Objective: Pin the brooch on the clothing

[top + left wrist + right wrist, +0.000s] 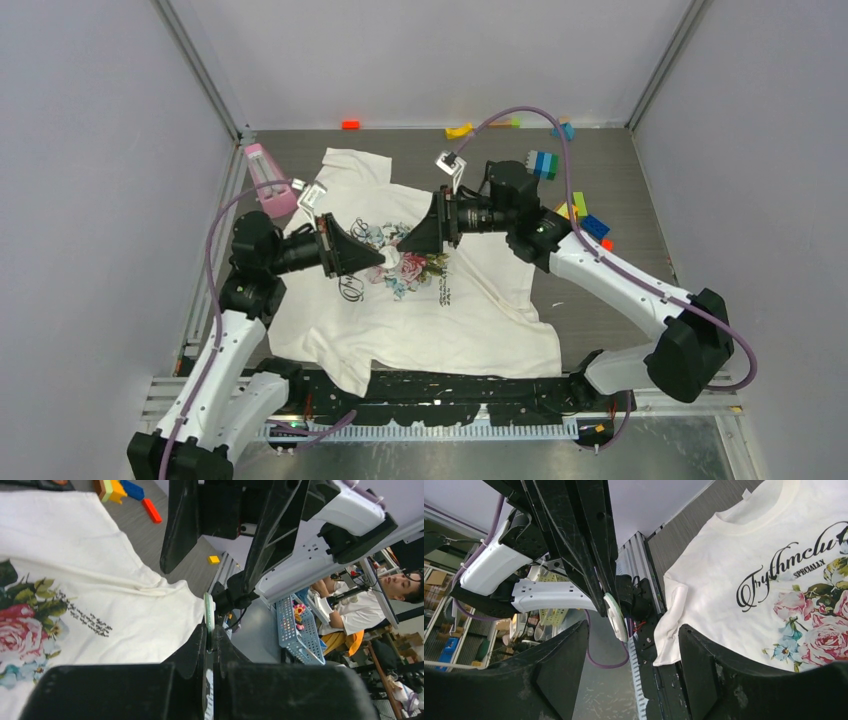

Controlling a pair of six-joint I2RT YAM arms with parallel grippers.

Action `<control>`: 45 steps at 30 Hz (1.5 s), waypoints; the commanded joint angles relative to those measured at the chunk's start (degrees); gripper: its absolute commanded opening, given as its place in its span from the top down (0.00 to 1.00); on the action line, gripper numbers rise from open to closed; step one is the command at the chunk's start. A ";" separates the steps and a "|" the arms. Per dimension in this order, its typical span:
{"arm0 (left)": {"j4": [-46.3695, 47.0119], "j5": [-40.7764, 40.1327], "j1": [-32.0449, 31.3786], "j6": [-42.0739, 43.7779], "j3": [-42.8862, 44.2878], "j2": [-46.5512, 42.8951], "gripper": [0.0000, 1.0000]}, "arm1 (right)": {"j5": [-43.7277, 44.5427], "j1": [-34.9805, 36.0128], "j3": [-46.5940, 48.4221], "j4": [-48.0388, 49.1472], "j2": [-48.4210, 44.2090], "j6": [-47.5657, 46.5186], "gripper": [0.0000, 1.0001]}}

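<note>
The white T-shirt (470,310) with a rose print and dark cursive lettering lies flat on the table; it also shows in the left wrist view (100,580) and the right wrist view (724,565). My left gripper (385,258) is shut on the brooch (209,612), a thin round white-and-green disc seen edge-on, and holds it above the rose print. My right gripper (407,243) faces it tip to tip with its jaws wide open and empty. In the right wrist view the brooch (615,616) hangs just beyond my right gripper (633,627).
A pink container (270,180) stands at the shirt's left sleeve. Toy bricks lie along the back edge (458,130) and at the right (585,218), with a blue-green stack (545,165) behind the right arm. Grey walls enclose the table.
</note>
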 commanded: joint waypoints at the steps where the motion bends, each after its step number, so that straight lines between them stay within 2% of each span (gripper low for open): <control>1: -2.55 5.51 0.37 8.85 8.10 3.07 1.00 | 0.86 -0.14 -0.97 5.11 -5.03 2.04 0.28; 7: -0.56 7.34 -0.18 10.73 12.56 8.44 1.00 | 1.81 -0.05 -2.66 7.58 -8.71 2.35 0.27; 14: 8.85 7.52 -0.49 5.39 8.78 7.85 1.00 | 3.54 -0.09 -6.95 11.08 -12.12 0.78 0.22; 18: 12.43 8.65 -1.48 3.26 6.96 6.96 1.00 | 1.57 -0.04 -11.69 20.81 -11.83 2.36 0.21; 22: 12.36 9.84 -2.87 3.50 6.58 6.79 1.00 | -2.08 -0.05 -14.34 31.18 -10.81 10.44 0.20; 25: 12.40 10.29 -3.44 3.55 6.83 7.25 1.00 | -3.33 -0.04 -14.78 33.59 -10.58 13.28 0.21; 30: 12.50 9.55 -4.07 3.40 5.94 6.13 1.00 | -6.47 -0.06 -15.14 37.56 -10.27 16.61 0.24; 38: 14.99 9.89 -4.13 1.71 5.34 6.03 1.00 | -4.68 -0.04 -17.49 32.50 -10.25 12.56 0.31; 45: 14.99 10.25 -4.76 1.89 5.51 6.55 1.00 | -6.26 0.11 -16.92 33.47 -7.32 13.09 0.49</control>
